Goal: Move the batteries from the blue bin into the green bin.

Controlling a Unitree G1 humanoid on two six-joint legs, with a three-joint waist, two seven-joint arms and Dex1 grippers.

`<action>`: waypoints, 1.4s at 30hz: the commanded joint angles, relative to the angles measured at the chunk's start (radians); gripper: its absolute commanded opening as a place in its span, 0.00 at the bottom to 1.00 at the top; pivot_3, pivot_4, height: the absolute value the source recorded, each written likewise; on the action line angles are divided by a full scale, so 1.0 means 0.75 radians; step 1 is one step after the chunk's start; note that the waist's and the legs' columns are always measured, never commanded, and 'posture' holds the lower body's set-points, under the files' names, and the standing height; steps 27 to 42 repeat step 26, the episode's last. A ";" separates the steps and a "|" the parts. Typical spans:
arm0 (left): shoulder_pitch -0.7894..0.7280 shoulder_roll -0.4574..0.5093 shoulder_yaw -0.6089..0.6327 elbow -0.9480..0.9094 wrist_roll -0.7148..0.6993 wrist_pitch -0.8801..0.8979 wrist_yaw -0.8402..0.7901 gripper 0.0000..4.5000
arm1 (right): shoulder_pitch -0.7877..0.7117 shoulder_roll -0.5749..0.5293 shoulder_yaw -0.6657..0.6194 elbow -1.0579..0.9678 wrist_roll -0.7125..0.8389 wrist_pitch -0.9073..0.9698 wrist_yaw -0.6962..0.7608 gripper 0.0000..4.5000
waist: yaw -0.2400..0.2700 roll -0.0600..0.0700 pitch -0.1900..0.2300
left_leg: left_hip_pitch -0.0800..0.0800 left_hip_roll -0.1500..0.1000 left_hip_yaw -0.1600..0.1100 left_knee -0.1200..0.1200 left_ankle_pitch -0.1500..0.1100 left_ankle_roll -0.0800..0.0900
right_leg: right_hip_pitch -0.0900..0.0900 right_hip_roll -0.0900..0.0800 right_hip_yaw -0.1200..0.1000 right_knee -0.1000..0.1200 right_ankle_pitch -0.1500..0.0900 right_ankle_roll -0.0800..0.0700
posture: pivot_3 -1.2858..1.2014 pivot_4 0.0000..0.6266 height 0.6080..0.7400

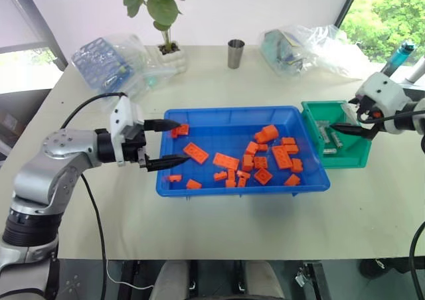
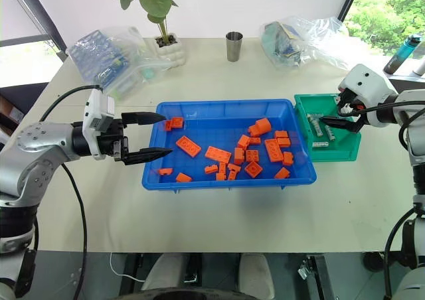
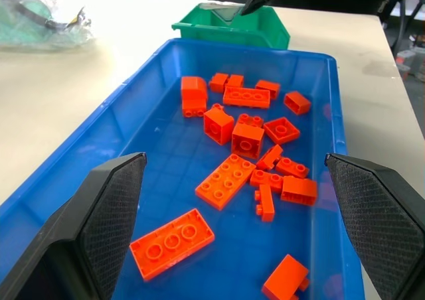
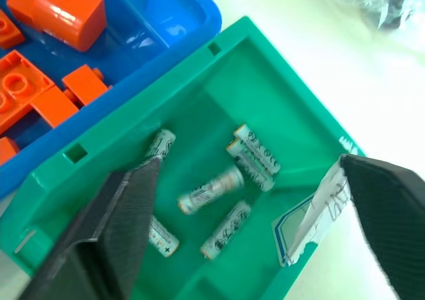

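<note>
The blue bin lies mid-table and holds several orange bricks. My left gripper hovers level over its left end, open, with nothing between the fingers. The green bin stands against the blue bin's right side. Several silver batteries lie loose on its floor, also seen as batteries from the head. My right gripper hangs just above the green bin, tilted down into it, open and empty.
At the back of the table stand a potted plant, a metal cup, a wrapped blue lattice rack and a clear plastic bag. A bottle is at the far right. A white label hangs on the green bin's rim.
</note>
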 commanded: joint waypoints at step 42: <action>0.229 0.150 0.389 0.039 -0.153 0.078 0.061 1.00 | 1.101 0.047 -1.049 -0.482 0.605 0.241 0.232 0.98 | 0.027 0.000 0.000 | 0.003 0.001 -0.002 -0.001 -0.002 0.002 | 0.007 -0.001 0.000 -0.005 0.000 0.000 | 0.52 0.24 0.82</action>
